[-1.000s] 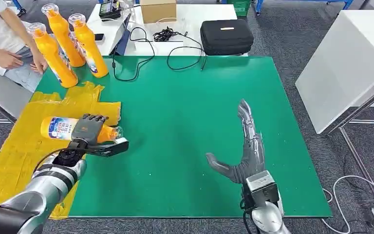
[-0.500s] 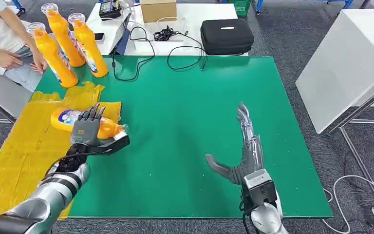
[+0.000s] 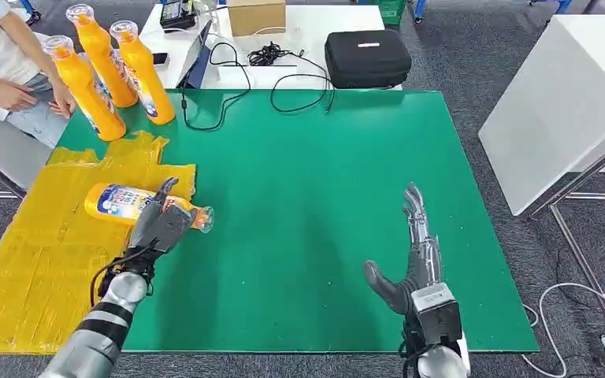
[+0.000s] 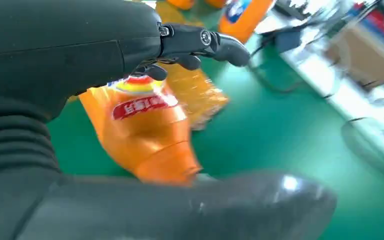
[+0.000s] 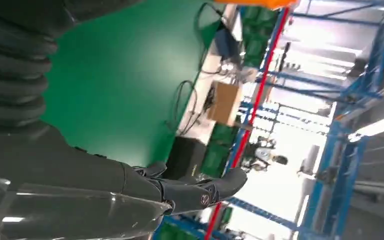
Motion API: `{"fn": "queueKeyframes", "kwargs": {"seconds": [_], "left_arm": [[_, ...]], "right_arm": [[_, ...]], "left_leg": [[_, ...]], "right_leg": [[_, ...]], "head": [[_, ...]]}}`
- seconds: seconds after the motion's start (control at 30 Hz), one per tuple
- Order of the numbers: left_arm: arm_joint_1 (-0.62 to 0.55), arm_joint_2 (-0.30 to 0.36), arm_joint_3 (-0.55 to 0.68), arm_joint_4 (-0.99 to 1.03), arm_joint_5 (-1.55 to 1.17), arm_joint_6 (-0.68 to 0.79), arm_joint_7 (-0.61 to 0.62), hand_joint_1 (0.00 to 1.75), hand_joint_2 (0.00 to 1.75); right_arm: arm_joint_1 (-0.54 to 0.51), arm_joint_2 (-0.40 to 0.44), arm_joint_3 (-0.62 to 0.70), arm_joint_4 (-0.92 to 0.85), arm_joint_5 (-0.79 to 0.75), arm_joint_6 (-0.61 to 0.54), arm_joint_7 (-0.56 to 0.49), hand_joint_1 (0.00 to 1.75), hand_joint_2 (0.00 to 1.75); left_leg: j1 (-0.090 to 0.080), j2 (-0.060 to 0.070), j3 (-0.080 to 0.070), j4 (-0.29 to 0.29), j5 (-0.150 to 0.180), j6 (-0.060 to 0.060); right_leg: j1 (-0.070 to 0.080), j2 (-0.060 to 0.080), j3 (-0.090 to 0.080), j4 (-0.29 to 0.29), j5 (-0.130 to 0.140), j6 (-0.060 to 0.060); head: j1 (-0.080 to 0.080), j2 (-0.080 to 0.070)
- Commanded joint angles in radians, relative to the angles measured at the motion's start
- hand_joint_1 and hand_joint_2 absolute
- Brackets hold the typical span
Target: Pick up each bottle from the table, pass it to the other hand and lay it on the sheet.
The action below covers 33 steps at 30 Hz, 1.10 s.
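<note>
An orange bottle (image 3: pixel 130 204) with a blue and white label lies on its side on the yellow sheet (image 3: pixel 31 244), its clear cap reaching the green mat (image 3: pixel 299 197). My left hand (image 3: pixel 160 224) is over the near side of the bottle's neck with its fingers spread. In the left wrist view the fingers (image 4: pixel 200 42) arch over the bottle (image 4: pixel 140 130) without closing on it. My right hand (image 3: pixel 412 264) hovers open over the mat's near right part, fingers straight. Three more orange bottles (image 3: pixel 85 90) (image 3: pixel 102 59) (image 3: pixel 143 75) stand upright at the far left corner.
A person (image 3: pixel 4 71) sits at the far left beside the standing bottles. Black cables (image 3: pixel 228 94) trail onto the mat's far edge. A black case (image 3: pixel 366 57) and a cardboard box (image 3: pixel 256 16) sit on the white table behind. A white table (image 3: pixel 567 102) stands to the right.
My left hand rose and turned above the bottle on the sheet. My right hand pulled back a little toward me and to the right.
</note>
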Motion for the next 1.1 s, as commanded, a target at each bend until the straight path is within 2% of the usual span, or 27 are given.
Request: {"fn": "queueKeyframes", "kwargs": {"seconds": [0.03, 0.07, 0.1, 0.2, 0.3, 0.33, 0.73, 0.93, 1.1], "left_arm": [[0.239, 0.035, 0.063, -0.484, 0.587, -0.393, -0.057, 0.0, 0.0], [0.271, 0.041, 0.078, -0.501, 0.689, -0.46, -0.032, 0.0, 0.0], [0.288, 0.04, 0.084, -0.502, 0.724, -0.49, -0.033, 0.0, 1.75], [0.314, 0.02, 0.067, -0.486, 0.747, -0.515, -0.037, 0.0, 1.75], [0.333, -0.007, 0.047, -0.481, 0.754, -0.505, -0.028, 0.0, 1.75], [0.343, -0.016, 0.038, -0.477, 0.764, -0.499, -0.017, 0.0, 1.75], [0.357, -0.026, -0.043, -0.481, 0.706, -0.407, -0.002, 0.0, 1.75], [0.273, -0.036, -0.157, -0.441, 0.627, -0.333, -0.022, 0.0, 1.75], [0.193, -0.072, -0.188, -0.388, 0.619, -0.255, -0.042, 0.0, 1.75]], "right_arm": [[0.008, 0.023, -0.063, 0.039, -0.02, 0.005, 0.012, 0.0, 0.0], [-0.007, 0.03, -0.066, 0.066, -0.022, 0.003, 0.014, 0.0, 0.0], [-0.02, 0.032, -0.063, 0.085, -0.021, 0.004, 0.014, 0.0, 0.0], [-0.045, 0.04, -0.054, 0.113, -0.022, 0.007, 0.014, 0.0, 0.0], [-0.047, 0.049, -0.037, 0.105, -0.021, 0.006, 0.014, 0.0, 0.0], [-0.049, 0.054, -0.023, 0.099, -0.018, 0.005, 0.011, 0.0, 1.75], [-0.083, 0.074, 0.053, 0.13, -0.002, -0.044, 0.001, 0.0, 1.75], [-0.137, 0.074, 0.075, 0.196, -0.032, -0.064, 0.023, 0.0, 1.75], [-0.138, 0.049, 0.062, 0.196, -0.06, -0.04, 0.056, 0.0, 1.75]], "left_leg": [[0.0, 0.003, 0.002, 0.0, -0.001, -0.001], [0.0, 0.006, 0.005, -0.001, -0.003, -0.001], [0.0, 0.007, 0.004, -0.001, -0.002, -0.001], [0.001, 0.007, 0.008, -0.002, -0.003, -0.002], [0.0, 0.002, 0.004, -0.002, -0.002, -0.002], [0.001, 0.003, 0.006, -0.002, -0.002, -0.002], [0.001, 0.001, 0.004, -0.001, -0.001, -0.002], [0.001, -0.001, 0.003, -0.001, -0.001, -0.002], [0.001, -0.003, 0.004, -0.001, 0.0, -0.002]], "right_leg": [[0.0, 0.003, 0.001, -0.001, 0.0, -0.001], [0.0, 0.005, 0.003, -0.001, -0.001, -0.001], [0.0, 0.006, 0.002, -0.001, 0.0, -0.001], [0.0, 0.005, 0.005, -0.001, -0.001, -0.002], [0.0, 0.001, 0.003, -0.001, 0.0, -0.001], [0.0, 0.001, 0.005, -0.001, -0.001, -0.002], [0.001, 0.0, 0.003, -0.001, -0.001, -0.001], [0.001, -0.002, 0.004, -0.001, 0.0, -0.001], [0.001, -0.004, 0.005, -0.001, -0.001, -0.001]], "head": [[0.0, 0.0], [0.0, 0.0], [0.0, 0.0], [0.0, 0.0], [0.0, 0.0], [0.0, 0.0], [0.0, 0.0], [0.0, 0.0], [0.0, 0.0]]}}
